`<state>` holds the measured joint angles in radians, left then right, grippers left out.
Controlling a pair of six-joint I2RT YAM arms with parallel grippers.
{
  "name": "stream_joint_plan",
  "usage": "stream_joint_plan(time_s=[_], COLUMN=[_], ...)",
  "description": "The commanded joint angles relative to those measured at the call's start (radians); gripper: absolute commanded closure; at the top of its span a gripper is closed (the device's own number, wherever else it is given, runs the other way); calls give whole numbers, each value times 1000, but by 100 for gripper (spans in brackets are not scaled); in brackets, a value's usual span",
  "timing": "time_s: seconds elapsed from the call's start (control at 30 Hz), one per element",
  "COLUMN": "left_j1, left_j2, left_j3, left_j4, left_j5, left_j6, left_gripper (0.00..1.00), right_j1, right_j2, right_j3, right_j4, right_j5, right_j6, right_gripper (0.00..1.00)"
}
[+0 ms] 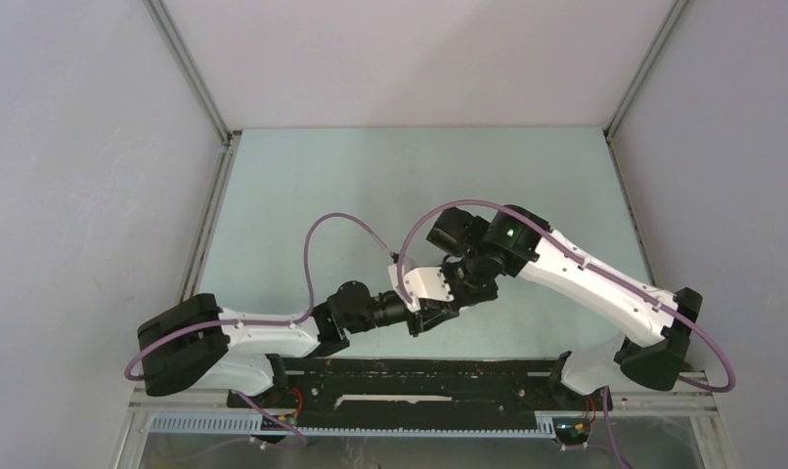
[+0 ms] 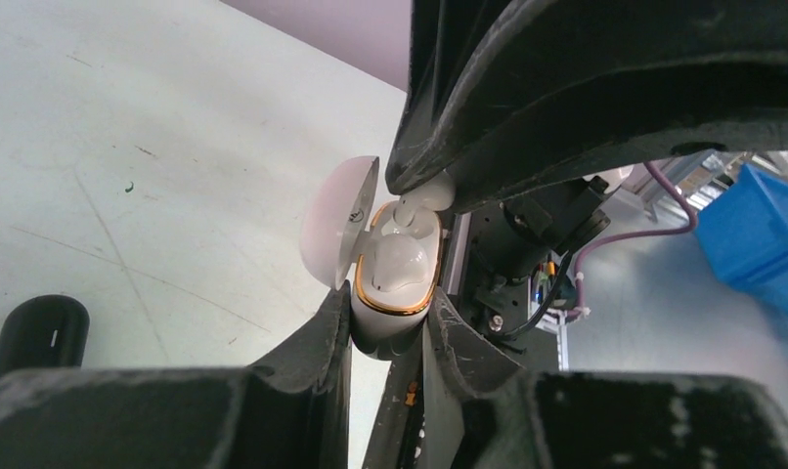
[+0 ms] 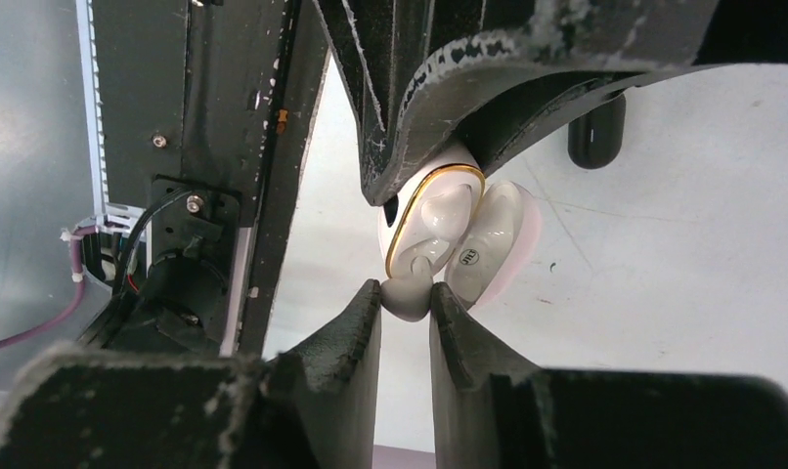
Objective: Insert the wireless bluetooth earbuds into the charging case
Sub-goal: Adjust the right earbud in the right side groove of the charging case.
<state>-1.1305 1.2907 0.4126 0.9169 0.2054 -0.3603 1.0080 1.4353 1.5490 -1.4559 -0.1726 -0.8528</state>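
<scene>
Step in hand, as judged: seating the second earbud (image 3: pixel 408 291) in the free well of the charging case (image 2: pixel 395 298), beside the first earbud (image 2: pixel 395 262), which already lies inside the gold rim. Handling advice, left to right: the left arm should do nothing but hold the case steady, mouth turned toward the other arm and lid (image 2: pixel 333 220) swung clear. The right arm should line the bud's stem up with the empty well, advance along the well's own axis without scraping the rim or nudging the seated bud, and let go only once the bud sits flush. A slanted push risks levering the case out of the grip. Left gripper (image 2: pixel 388 320): closed as far as the case allows, one finger on each side of its lower body and nothing else in contact. Right gripper (image 3: pixel 407 308): jaws narrowly apart, pinching the rounded end of the second earbud between the fingertips (image 3: pixel 375 305). The bud's free end is at the case mouth, touching or nearly touching the rim; whether it has entered the well cannot be told. Also present: a black rounded object (image 2: pixel 38 332) lying on the table (image 2: pixel 126 147), well apart from the case.
</scene>
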Motion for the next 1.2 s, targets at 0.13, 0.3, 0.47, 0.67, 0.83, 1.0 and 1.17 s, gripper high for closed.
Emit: stream_joint_plan(time_s=[0.13,0.3,0.47,0.67,0.83,1.0,1.17], left_j1=[-45,-45,-44,-43,-41,-25,-5], left_j2=[21,34,42,34,15,2,7], left_j3=[6,7,13,10,-3,2,41], left_j4=[148,147,148,153,147,111,40], left_j5=[-155,-152,-143,-140,-111,10,176], left_j6=[224,228,229,239,246,241,238], left_gripper=[100,100,100,100,100,100,100], right_j1=[-83,-116,-125,-173,-298,-383,-326], right_j2=[66,70,42,15,-37,-219,-510], right_j3=[121,203,222,186,190,52,-294], right_j4=[224,204,193,167,109,144,311], right_j5=[-126,-183,-236,-253,-348,-440,-395], right_j6=[462,477,467,407,265,3,-259], right_gripper=[69,67,62,61,59,59,64])
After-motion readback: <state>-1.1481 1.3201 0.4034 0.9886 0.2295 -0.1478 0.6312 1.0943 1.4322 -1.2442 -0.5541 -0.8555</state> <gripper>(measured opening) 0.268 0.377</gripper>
